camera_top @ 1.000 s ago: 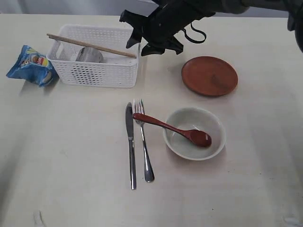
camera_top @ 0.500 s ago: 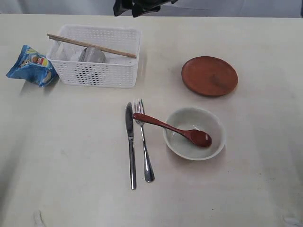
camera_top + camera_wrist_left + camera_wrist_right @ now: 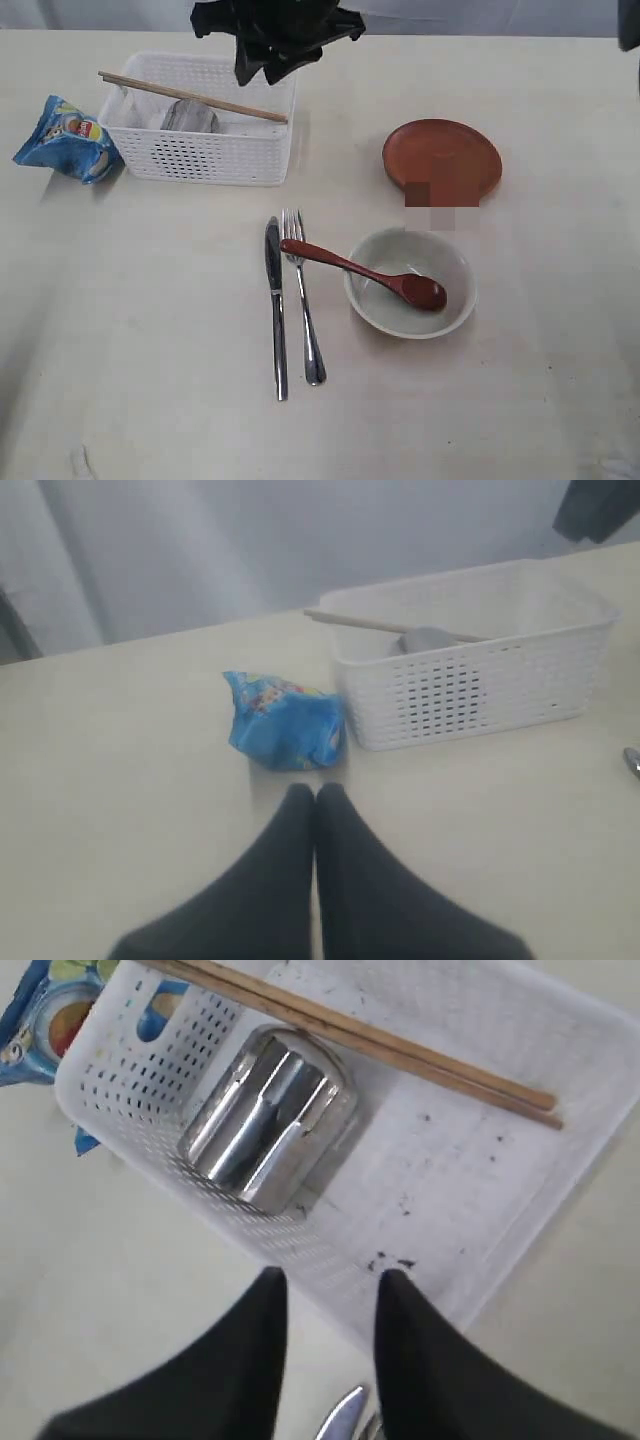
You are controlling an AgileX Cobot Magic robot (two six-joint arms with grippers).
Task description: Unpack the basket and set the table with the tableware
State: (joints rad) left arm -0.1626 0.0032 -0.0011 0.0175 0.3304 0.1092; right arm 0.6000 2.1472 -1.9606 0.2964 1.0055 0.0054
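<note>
The white basket [image 3: 200, 150] stands at the back left of the table [image 3: 150, 330]. Two wooden chopsticks [image 3: 190, 97] lie across its rim, and a steel cup [image 3: 190, 116] lies on its side inside. My right gripper [image 3: 255, 72] hovers over the basket's right end; in the right wrist view it [image 3: 330, 1278] is open and empty above the basket's wall [image 3: 300, 1245], with the cup [image 3: 268, 1120] and chopsticks [image 3: 370, 1040] beyond. Knife [image 3: 276, 310] and fork [image 3: 303, 300] lie side by side. The red-brown spoon [image 3: 360, 272] rests in the pale bowl [image 3: 410, 310]. The brown plate [image 3: 440, 158] sits at the right. My left gripper [image 3: 316, 792] is shut, empty.
A blue crisp bag [image 3: 65, 138] lies just left of the basket; in the left wrist view the bag [image 3: 287, 722] sits between my left gripper and the basket [image 3: 480, 685]. A knife tip [image 3: 340, 1415] shows below the right fingers.
The right arm moved from beside the basket's right end, back to the top edge of the view, then left to above the basket. Its jaws have narrowed. Nothing on the table moved.
</note>
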